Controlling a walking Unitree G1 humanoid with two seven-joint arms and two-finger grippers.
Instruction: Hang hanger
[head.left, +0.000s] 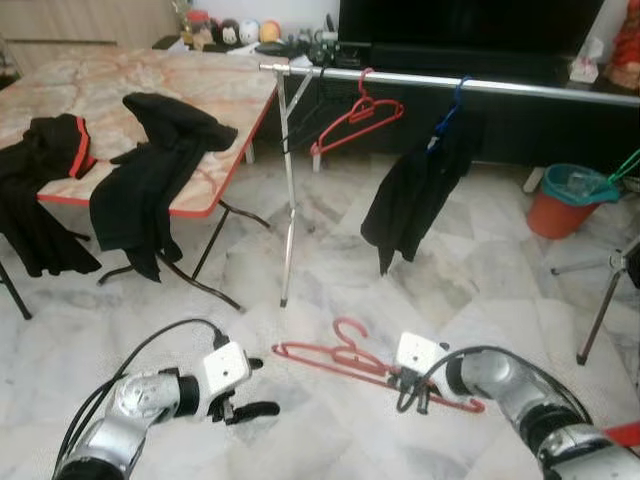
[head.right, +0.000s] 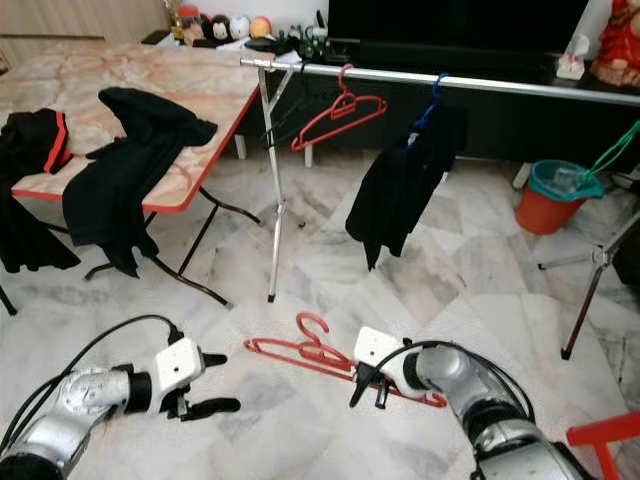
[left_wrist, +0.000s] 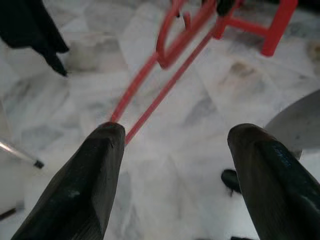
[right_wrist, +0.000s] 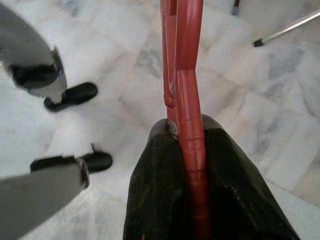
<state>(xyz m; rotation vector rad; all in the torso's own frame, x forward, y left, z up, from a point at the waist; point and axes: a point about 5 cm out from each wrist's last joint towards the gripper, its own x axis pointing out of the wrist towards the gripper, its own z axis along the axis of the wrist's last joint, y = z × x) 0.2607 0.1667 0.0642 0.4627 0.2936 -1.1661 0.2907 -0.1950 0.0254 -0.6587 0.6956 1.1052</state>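
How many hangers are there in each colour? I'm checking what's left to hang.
Red: 2, a red hanger on the rail and a red hanger held low in the right gripper.
Blue: 1, the blue hanger carrying a black garment.
Total: 3.

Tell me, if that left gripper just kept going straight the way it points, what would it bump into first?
Probably the red hanger held by the right gripper. The left gripper is open, and the hanger's near end lies just beyond its fingers, though depth is hard to judge.
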